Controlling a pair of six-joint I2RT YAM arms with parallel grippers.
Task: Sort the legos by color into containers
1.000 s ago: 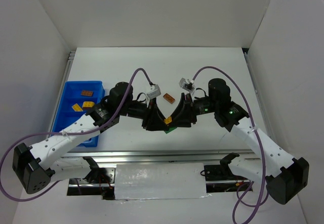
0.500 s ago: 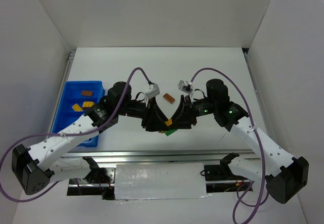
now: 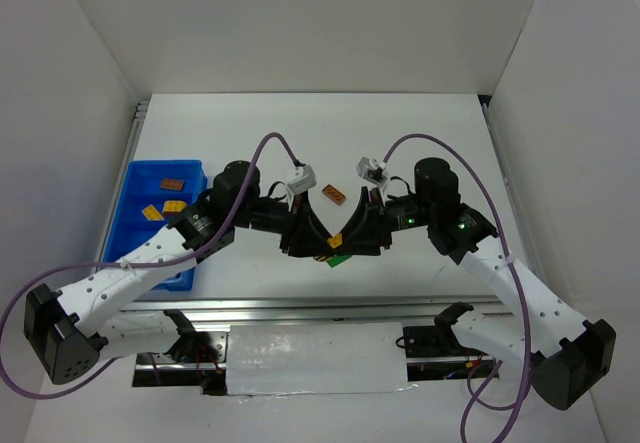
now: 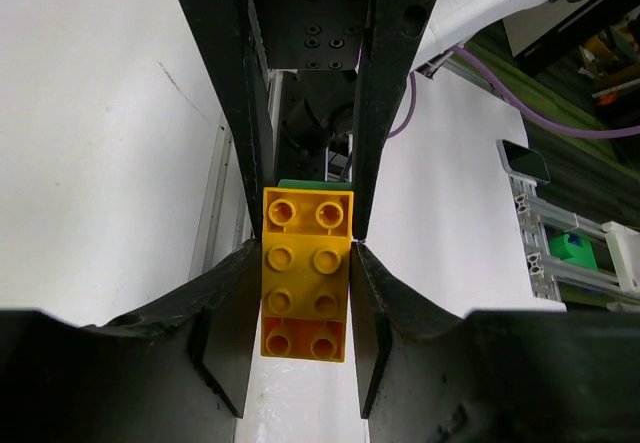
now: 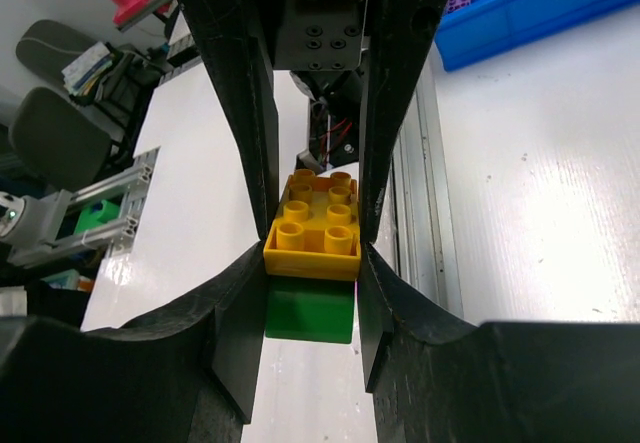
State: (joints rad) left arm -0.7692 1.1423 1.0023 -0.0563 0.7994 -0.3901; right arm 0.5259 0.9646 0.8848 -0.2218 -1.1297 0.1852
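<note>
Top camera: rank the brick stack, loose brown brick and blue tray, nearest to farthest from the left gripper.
1. The brick stack, in the left gripper.
2. The loose brown brick, just behind, centre.
3. The blue tray, far left.

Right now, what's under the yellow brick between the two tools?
A green brick sits under the yellow brick, pinched by the right tool. Its studs and the joint between the two are covered by the yellow one.

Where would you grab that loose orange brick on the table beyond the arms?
The orange brick lies flat and slanted on the table; so probably across its long sides, from straight above, jaws turned to match.
</note>
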